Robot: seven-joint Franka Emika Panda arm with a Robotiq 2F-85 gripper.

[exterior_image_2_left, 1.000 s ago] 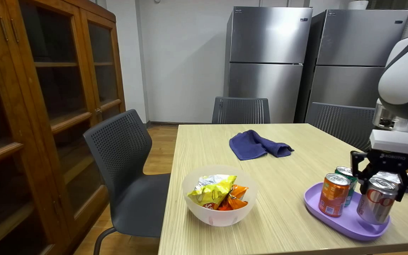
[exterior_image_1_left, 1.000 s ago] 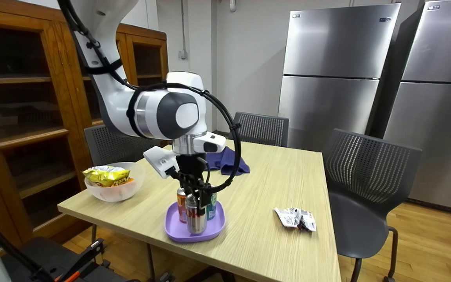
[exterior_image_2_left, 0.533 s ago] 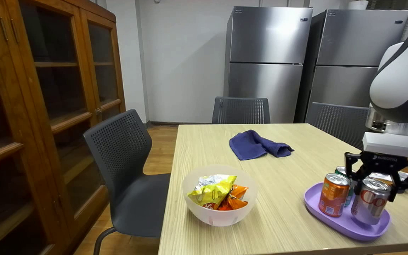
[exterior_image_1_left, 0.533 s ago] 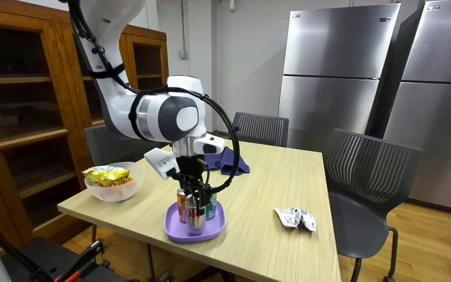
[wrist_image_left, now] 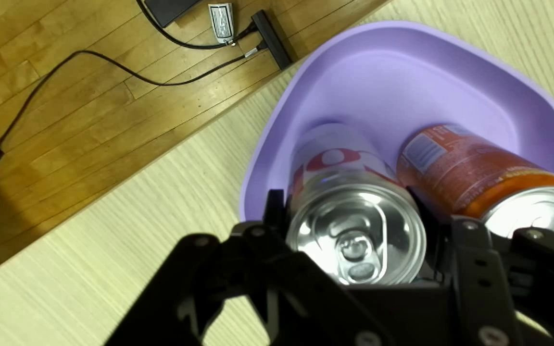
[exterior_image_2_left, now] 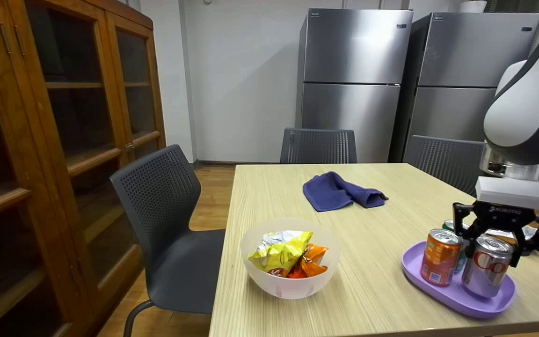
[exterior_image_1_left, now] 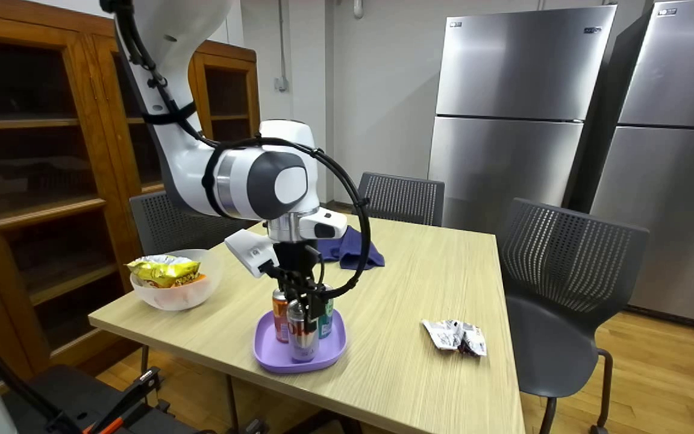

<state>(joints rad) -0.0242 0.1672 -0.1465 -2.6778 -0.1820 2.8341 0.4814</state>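
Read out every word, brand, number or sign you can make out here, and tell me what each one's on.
"ROBOTIQ": on the gripper.
"CO": red letters on the silver can; its smaller print is unreadable.
Too small or blurred to read: print on the orange can, green can, yellow bag, crumpled packet, refrigerator badges and cable tag.

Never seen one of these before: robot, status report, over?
Black two-finger gripper: holding silver metal can. It's roughly upright within rounded purple plastic tray. Tight alongside: orange metal can, contact unclear.
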